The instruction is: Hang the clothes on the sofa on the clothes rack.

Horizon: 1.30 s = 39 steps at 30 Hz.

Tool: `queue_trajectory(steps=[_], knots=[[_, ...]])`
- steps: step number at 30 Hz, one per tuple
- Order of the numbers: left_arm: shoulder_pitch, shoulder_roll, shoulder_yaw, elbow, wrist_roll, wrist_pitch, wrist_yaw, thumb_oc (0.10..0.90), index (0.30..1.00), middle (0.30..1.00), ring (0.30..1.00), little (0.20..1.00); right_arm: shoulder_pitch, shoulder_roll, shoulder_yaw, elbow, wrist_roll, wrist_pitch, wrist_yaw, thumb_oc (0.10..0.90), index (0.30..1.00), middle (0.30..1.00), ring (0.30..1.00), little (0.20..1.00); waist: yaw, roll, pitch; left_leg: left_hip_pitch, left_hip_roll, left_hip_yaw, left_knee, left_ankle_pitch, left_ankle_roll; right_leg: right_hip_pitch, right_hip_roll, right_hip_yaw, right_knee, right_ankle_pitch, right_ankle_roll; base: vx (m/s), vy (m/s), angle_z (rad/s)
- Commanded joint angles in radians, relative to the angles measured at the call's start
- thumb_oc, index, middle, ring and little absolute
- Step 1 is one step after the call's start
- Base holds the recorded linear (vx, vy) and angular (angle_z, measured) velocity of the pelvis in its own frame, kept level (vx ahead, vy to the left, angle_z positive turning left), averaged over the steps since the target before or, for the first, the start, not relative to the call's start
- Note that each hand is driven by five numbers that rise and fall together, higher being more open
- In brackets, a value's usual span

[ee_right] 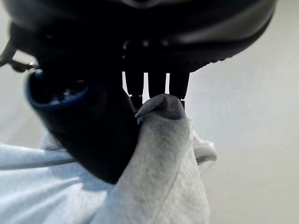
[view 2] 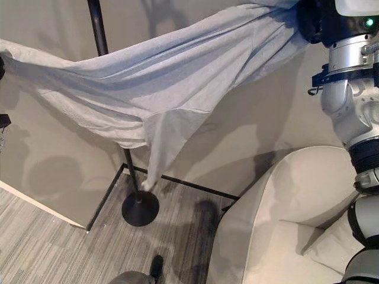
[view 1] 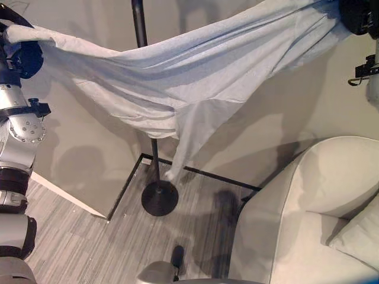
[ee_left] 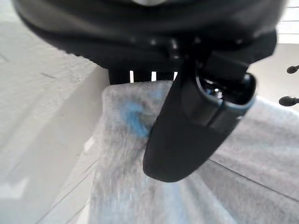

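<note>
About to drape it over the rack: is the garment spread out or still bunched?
Spread. The grey garment stretches between the left hand and right hand, each pinching an end, sagging mid-span in front of the rack pole.

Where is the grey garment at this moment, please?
The grey garment hangs stretched between the left hand and right hand, in front of the rack pole, above the floor left of the sofa.

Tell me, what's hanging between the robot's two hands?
A pale grey garment stretches from the left hand to the right hand, sagging in front of the rack's black pole. Both eye views show it; each hand pinches an end.
</note>
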Motion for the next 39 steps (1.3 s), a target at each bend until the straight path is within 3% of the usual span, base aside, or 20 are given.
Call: queue_trajectory(steps=[1,4,8,11,17,18,22,23,24,25,28,31,32,34,35,36,38,39], knots=[[-0.039,0.227,0.164,0.123,-0.119,0.049,0.055,0.4,0.3,0.3,0.3,0.3,-0.071,-0.173,-0.044,0.169,0.114,0.117,-0.067,0.4,0.3,0.3,0.3,0.3,-0.011,0.01,-0.223,-0.048,0.035,0.02,0.034,-0.037,-0.041,-0.062,-0.036,-0.011,-0.035,0.384,0.003,0.0,0.0,0.0],[-0.031,0.21,0.168,0.124,-0.121,0.056,0.05,0.4,0.3,0.3,0.3,0.3,-0.061,-0.163,-0.052,0.174,0.124,0.121,-0.062,0.4,0.3,0.3,0.3,0.3,-0.011,0.013,-0.224,-0.039,0.029,0.017,0.023,-0.039,-0.038,-0.065,-0.038,-0.01,-0.033,0.393,0.006,0.03,0.056,0.0],[0.08,0.19,0.24,0.046,-0.097,0.036,0.046,0.4,0.3,0.3,0.3,0.3,0.038,-0.185,-0.144,0.105,0.109,0.131,-0.054,0.4,0.3,0.3,0.3,0.3,-0.009,0.018,-0.224,-0.009,0.016,0.003,-0.02,-0.035,-0.031,-0.075,-0.042,-0.017,-0.017,0.407,0.018,0.03,0.092,0.05],[-0.006,0.255,0.176,0.148,-0.133,0.048,0.026,0.4,0.3,0.3,0.3,0.3,-0.047,-0.221,-0.075,0.185,0.138,0.126,-0.043,0.4,0.3,0.3,0.3,0.3,-0.017,0.011,-0.23,0.008,0.005,-0.002,-0.028,-0.04,-0.03,-0.084,-0.046,-0.018,0.004,0.442,0.025,0.0,0.049,0.07],[-0.106,0.325,0.116,0.237,-0.186,0.056,0.006,0.4,0.3,0.3,0.3,0.3,-0.219,-0.24,0.059,0.267,0.191,0.118,-0.033,0.4,0.3,0.3,0.3,0.3,-0.018,0.024,-0.231,0.022,0.005,-0.005,-0.032,-0.044,-0.03,-0.095,-0.05,-0.037,0.029,0.453,0.029,0.02,0.039,0.06],[-0.167,0.348,0.051,0.316,-0.185,0.082,-0.048,0.4,0.3,0.3,0.3,0.3,-0.299,-0.207,0.123,0.305,0.239,0.101,-0.003,0.4,0.3,0.3,0.3,0.3,-0.022,0.04,-0.226,0.037,0.011,-0.002,-0.032,-0.047,-0.027,-0.112,-0.051,-0.061,0.068,0.456,0.029,0.0,0.041,-0.01],[-0.274,0.324,-0.099,0.458,-0.154,0.11,-0.139,0.4,0.3,0.3,0.3,0.3,-0.369,-0.134,0.223,0.367,0.248,0.088,0.048,0.4,0.3,0.3,0.3,0.3,-0.029,0.057,-0.214,0.044,0.017,-0.006,-0.031,-0.044,-0.026,-0.121,-0.049,-0.071,0.092,0.464,0.027,-0.01,0.039,0.0],[-0.294,0.281,-0.172,0.511,-0.097,0.134,-0.182,0.4,0.3,0.3,0.3,0.3,-0.362,-0.078,0.235,0.385,0.242,0.087,0.073,0.4,0.3,0.3,0.3,0.3,-0.031,0.062,-0.204,0.044,0.019,-0.005,-0.03,-0.041,-0.024,-0.129,-0.043,-0.071,0.103,0.468,0.023,-0.01,0.017,0.04],[-0.302,0.28,-0.18,0.515,-0.096,0.134,-0.182,0.4,0.3,0.3,0.3,0.3,-0.36,-0.078,0.234,0.386,0.241,0.087,0.073,0.4,0.3,0.3,0.3,0.3,-0.03,0.06,-0.205,0.044,0.019,-0.006,-0.03,-0.041,-0.024,-0.129,-0.043,-0.071,0.103,0.468,0.023,-0.04,0.03,0.05],[-0.282,0.216,-0.223,0.54,-0.025,0.152,-0.218,0.4,0.3,0.3,0.3,0.3,-0.321,-0.013,0.238,0.395,0.21,0.091,0.11,0.4,0.3,0.3,0.3,0.3,-0.028,0.058,-0.19,0.04,0.021,-0.004,-0.029,-0.038,-0.022,-0.134,-0.038,-0.076,0.106,0.466,0.019,0.0,0.0,0.0],[-0.231,0.142,-0.242,0.531,0.04,0.163,-0.24,0.4,0.3,0.3,0.3,0.3,-0.262,0.043,0.21,0.369,0.188,0.095,0.137,0.4,0.3,0.3,0.3,0.3,-0.028,0.05,-0.173,0.032,0.021,-0.002,-0.026,-0.039,-0.018,-0.143,-0.035,-0.079,0.109,0.463,0.018,-0.05,-0.004,0.01],[-0.125,0.054,-0.22,0.472,0.111,0.172,-0.24,0.4,0.3,0.3,0.3,0.3,-0.133,0.113,0.146,0.302,0.154,0.1,0.145,0.4,0.3,0.3,0.3,0.3,-0.02,0.044,-0.154,0.021,0.025,0.002,-0.021,-0.04,-0.012,-0.154,-0.035,-0.086,0.124,0.453,0.017,-0.05,-0.023,-0.01],[-0.042,-0.009,-0.185,0.436,0.129,0.18,-0.245,0.4,0.3,0.3,0.3,0.3,-0.032,0.157,0.085,0.252,0.144,0.099,0.154,0.4,0.3,0.3,0.3,0.3,-0.015,0.044,-0.137,0.014,0.029,0.004,-0.018,-0.04,-0.007,-0.162,-0.037,-0.095,0.141,0.445,0.015,-0.04,-0.024,-0.05],[-0.038,-0.008,-0.184,0.433,0.13,0.181,-0.244,0.4,0.3,0.3,0.3,0.3,-0.026,0.157,0.081,0.249,0.142,0.1,0.154,0.4,0.3,0.3,0.3,0.3,-0.015,0.043,-0.139,0.014,0.028,0.004,-0.018,-0.04,-0.007,-0.163,-0.037,-0.095,0.142,0.445,0.015,-0.01,-0.007,-0.03],[0.091,-0.134,-0.14,0.372,0.146,0.183,-0.241,0.4,0.3,0.3,0.3,0.3,0.136,0.259,0.003,0.155,0.136,0.087,0.172,0.4,0.3,0.3,0.3,0.3,-0.007,0.042,-0.119,0.012,0.031,0.008,-0.014,-0.044,-0.001,-0.17,-0.046,-0.111,0.162,0.435,0.012,0.0,0.0,0.0],[0.097,-0.134,-0.138,0.368,0.147,0.184,-0.241,0.4,0.3,0.3,0.3,0.3,0.143,0.259,0.0,0.15,0.134,0.089,0.173,0.4,0.3,0.3,0.3,0.3,-0.007,0.041,-0.122,0.012,0.031,0.008,-0.014,-0.045,-0.001,-0.17,-0.046,-0.111,0.164,0.434,0.012,0.0,-0.018,-0.03],[0.175,-0.211,-0.117,0.316,0.148,0.185,-0.239,0.4,0.3,0.3,0.3,0.3,0.238,0.323,-0.049,0.094,0.149,0.073,0.184,0.4,0.3,0.3,0.3,0.3,-0.001,0.042,-0.115,0.012,0.03,0.01,-0.012,-0.047,0.004,-0.173,-0.051,-0.116,0.173,0.43,0.009,0.01,0.0,-0.07],[0.239,-0.289,-0.103,0.25,0.145,0.183,-0.237,0.4,0.3,0.3,0.3,0.3,0.313,0.381,-0.088,0.056,0.166,0.062,0.191,0.4,0.3,0.3,0.3,0.3,0.006,0.045,-0.107,0.013,0.027,0.012,-0.01,-0.05,0.009,-0.175,-0.056,-0.124,0.18,0.426,0.007,0.01,0.002,-0.05]])
